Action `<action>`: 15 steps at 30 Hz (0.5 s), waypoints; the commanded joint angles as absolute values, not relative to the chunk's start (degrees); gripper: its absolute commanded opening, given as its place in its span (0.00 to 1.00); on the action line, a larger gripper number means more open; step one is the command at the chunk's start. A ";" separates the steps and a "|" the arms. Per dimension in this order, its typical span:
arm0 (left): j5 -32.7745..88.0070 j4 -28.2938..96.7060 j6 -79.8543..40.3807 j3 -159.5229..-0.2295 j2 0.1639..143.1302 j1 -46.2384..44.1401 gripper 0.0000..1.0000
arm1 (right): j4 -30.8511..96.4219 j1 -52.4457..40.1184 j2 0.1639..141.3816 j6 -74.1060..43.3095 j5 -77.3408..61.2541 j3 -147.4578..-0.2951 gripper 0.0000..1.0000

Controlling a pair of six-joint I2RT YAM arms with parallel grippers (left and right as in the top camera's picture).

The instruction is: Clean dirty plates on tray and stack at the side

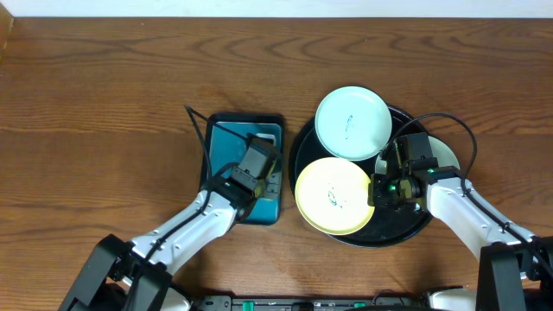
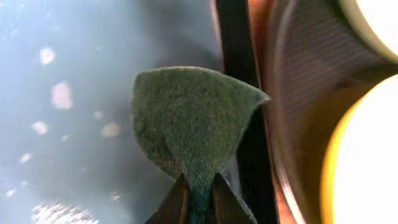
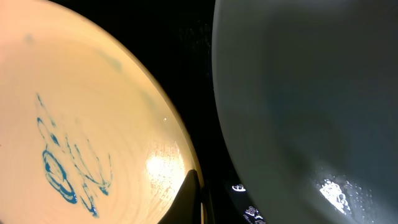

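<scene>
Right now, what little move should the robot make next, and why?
Probably swing the left gripper, which pinches a green scrub pad above the teal tray, rightward onto the yellow plate. That plate shows blue smears, and the right gripper sits at its edge on the black tray, seemingly ready to steady it.

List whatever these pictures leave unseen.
Third plate: overhead, mostly hidden under the right arm.
Smear on the mint plate: overhead, too small to make out.
</scene>
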State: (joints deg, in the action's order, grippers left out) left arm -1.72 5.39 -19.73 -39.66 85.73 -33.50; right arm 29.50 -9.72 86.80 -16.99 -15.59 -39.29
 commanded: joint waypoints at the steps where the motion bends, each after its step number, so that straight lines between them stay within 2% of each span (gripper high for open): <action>1: 0.89 3.11 -20.49 -40.05 85.58 -33.85 0.07 | 29.74 -9.85 87.18 -17.76 -13.54 -39.94 0.01; 15: 0.43 2.44 -20.45 -40.64 83.31 -33.45 0.07 | 29.74 -9.85 87.18 -17.74 -13.54 -39.94 0.01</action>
